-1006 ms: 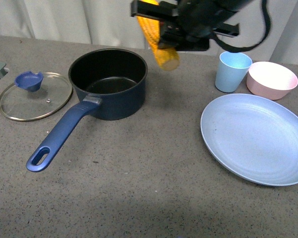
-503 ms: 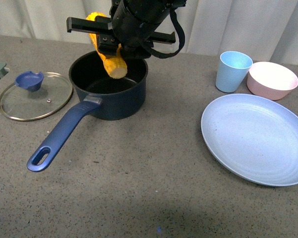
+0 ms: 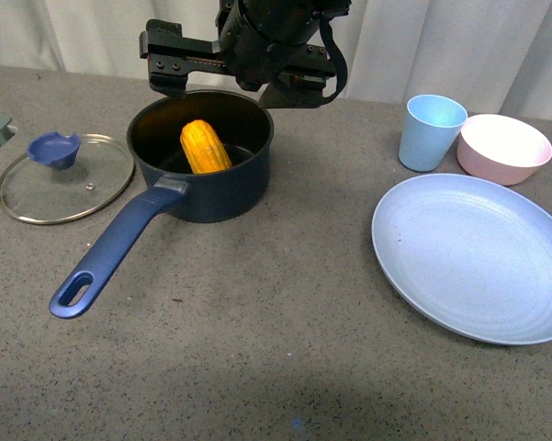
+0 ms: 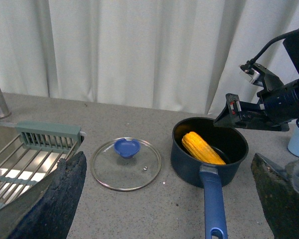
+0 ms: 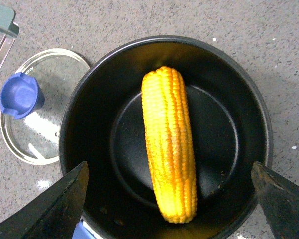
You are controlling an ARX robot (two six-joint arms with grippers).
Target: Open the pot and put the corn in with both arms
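Corn is down! The yellow-orange corn cob (image 3: 206, 146), which half a second ago was clamped above the rim, now lies loose inside the dark navy-blue saucepan (image 3: 222, 188), one end propped up against the far-left wall and the other on the black floor of the pan. The right wrist view looks straight down on it, cob (image 5: 169, 143) stretched across the pan with nothing touching it.

The bulky black right gripper (image 3: 239, 60) hangs just above the far rim, its jaws spread wide and empty, so that was a clean release. The left gripper (image 4: 169, 194) sits well back on the left, its jaws spread apart as well, holding nothing.

The round glass lid with the blue knob (image 3: 64, 177) rests flat on the grey speckled surface (image 3: 285, 349) just left of the saucepan, so the opening was already taken care of. By my reading both halves of the job are done; all that seems left is for the right arm to lift clear without clipping the rim.
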